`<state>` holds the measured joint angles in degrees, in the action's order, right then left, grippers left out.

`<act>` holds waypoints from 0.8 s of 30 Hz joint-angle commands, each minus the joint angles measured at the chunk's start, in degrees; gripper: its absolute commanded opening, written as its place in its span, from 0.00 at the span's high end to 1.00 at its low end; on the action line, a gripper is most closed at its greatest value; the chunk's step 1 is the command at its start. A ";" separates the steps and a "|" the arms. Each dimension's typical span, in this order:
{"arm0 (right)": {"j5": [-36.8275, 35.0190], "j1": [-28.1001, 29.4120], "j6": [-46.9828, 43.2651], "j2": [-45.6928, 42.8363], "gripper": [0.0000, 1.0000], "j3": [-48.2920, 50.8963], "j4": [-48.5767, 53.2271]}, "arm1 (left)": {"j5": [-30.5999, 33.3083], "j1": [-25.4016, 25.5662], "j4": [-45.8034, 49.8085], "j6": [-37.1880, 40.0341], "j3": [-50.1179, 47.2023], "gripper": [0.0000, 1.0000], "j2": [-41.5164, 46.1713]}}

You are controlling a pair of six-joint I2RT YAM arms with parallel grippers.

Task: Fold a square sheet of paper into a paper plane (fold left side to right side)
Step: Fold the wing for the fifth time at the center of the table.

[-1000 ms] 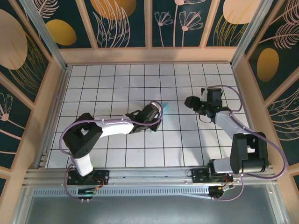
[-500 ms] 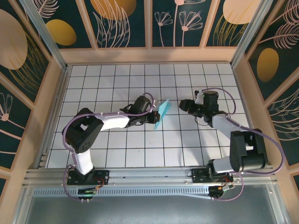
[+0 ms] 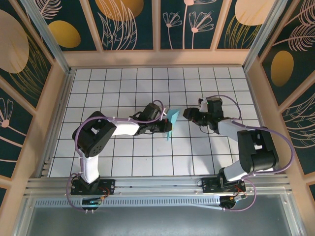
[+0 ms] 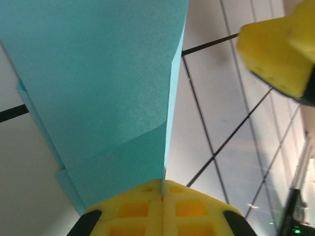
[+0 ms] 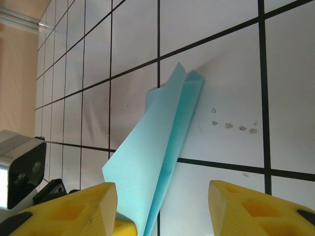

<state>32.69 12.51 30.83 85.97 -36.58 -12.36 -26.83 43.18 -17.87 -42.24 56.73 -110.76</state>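
Centre of top frame: left gripper (image 3: 162, 126) clamps folded turquoise sheet (image 3: 172, 119), standing on edge over gridded table (image 3: 123, 162); right gripper (image 3: 189, 114), jaws parted, faces sheet from just right.

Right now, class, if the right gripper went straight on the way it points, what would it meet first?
Most likely the folded blue paper, held up by the left gripper straight ahead of the right gripper, whose fingers are open. Exact depth is hard to judge.
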 commanded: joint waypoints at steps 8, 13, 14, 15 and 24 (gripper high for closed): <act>-0.85 2.38 6.31 3.43 0.52 0.28 -5.04 | -5.56 -0.93 -13.44 -11.24 -3.68 1.00 -3.00; -2.05 3.07 7.87 4.41 0.52 -0.07 -5.24 | -6.64 -1.07 -15.78 -13.19 -3.90 1.00 -4.13; -2.26 3.30 8.13 4.66 0.52 -0.31 -5.14 | -6.76 -1.05 -16.41 -13.77 -4.08 1.00 -4.36; -2.50 3.45 8.33 4.90 0.52 -0.49 -5.00 | -6.91 -1.03 -16.83 -14.21 -4.08 1.00 -4.51; -3.42 4.70 10.00 7.39 0.56 -1.78 -5.39 | -8.36 -1.14 -22.19 -18.46 -4.78 1.00 -6.42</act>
<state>30.33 16.47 39.66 92.49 -36.75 -16.16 -33.39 42.46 -35.44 -58.11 52.88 -115.63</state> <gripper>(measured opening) 0.443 0.043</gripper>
